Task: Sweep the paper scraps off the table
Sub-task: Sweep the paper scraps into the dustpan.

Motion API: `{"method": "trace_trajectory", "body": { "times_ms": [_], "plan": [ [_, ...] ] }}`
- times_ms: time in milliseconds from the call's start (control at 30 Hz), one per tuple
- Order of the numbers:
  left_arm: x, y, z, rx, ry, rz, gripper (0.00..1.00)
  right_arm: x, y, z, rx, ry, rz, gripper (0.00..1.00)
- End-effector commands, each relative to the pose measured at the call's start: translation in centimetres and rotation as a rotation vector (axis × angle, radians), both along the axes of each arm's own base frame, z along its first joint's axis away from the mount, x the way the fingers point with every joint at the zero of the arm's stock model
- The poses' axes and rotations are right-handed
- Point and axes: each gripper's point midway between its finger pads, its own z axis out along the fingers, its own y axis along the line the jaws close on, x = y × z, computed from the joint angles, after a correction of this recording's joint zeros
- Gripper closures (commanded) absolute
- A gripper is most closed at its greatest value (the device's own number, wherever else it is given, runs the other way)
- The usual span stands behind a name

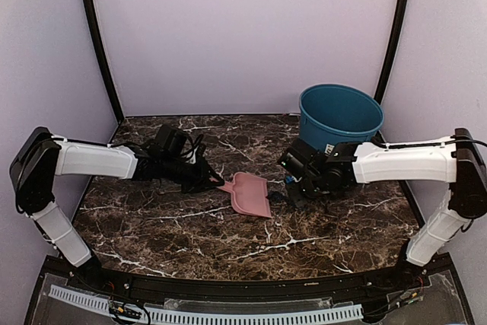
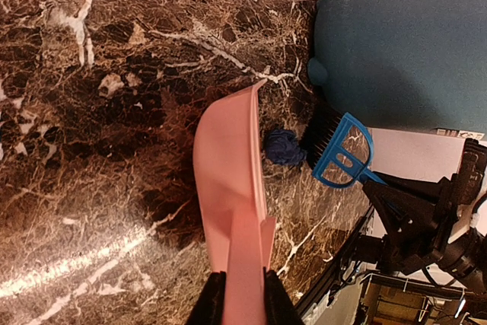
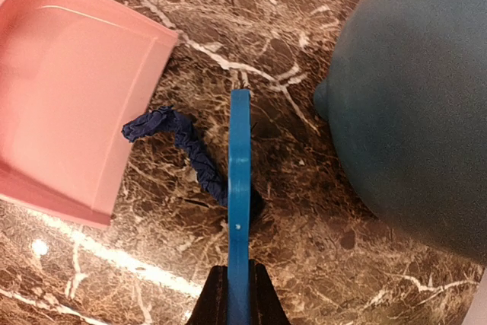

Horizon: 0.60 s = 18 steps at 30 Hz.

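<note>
One wrinkled dark-blue paper scrap [image 3: 183, 146] lies on the brown marble table [image 1: 152, 226], between the lip of the pink dustpan [image 3: 68, 97] and the blue hand brush [image 3: 239, 157]. In the left wrist view the scrap [image 2: 283, 146] touches the dustpan [image 2: 228, 165] edge, with the brush [image 2: 342, 154] bristles just behind it. My left gripper [image 2: 242, 273] is shut on the dustpan handle. My right gripper [image 3: 238, 268] is shut on the brush handle. From above, the dustpan [image 1: 249, 194] sits mid-table, with the left gripper [image 1: 217, 182] and right gripper [image 1: 293, 180] on either side.
A large teal bucket [image 1: 340, 116] stands at the back right, close behind the brush, and fills the right side of the right wrist view [image 3: 418, 112]. Black frame posts rise at the two back corners.
</note>
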Motion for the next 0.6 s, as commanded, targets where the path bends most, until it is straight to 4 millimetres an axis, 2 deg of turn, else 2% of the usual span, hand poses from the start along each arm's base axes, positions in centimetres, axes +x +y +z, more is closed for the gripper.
{"method": "trace_trajectory", "body": {
  "times_ms": [0,133,333,567],
  "plan": [
    [0.5,-0.3,-0.6,0.014,-0.002,-0.02,1.0,0.9,3.6,0.4,0.059,-0.002,0.093,1.0],
    [0.3,-0.3,-1.3,0.015,0.015,-0.028,1.0,0.7,5.6,0.4,0.108,0.03,0.142,1.0],
    [0.1,-0.5,-1.7,-0.015,0.019,-0.038,1.0,0.1,7.8,1.8,0.226,0.054,0.205,1.0],
    [-0.2,-0.9,-1.9,-0.07,0.023,-0.053,1.0,-1.0,9.2,2.8,0.311,0.082,0.273,1.0]
  ]
}}
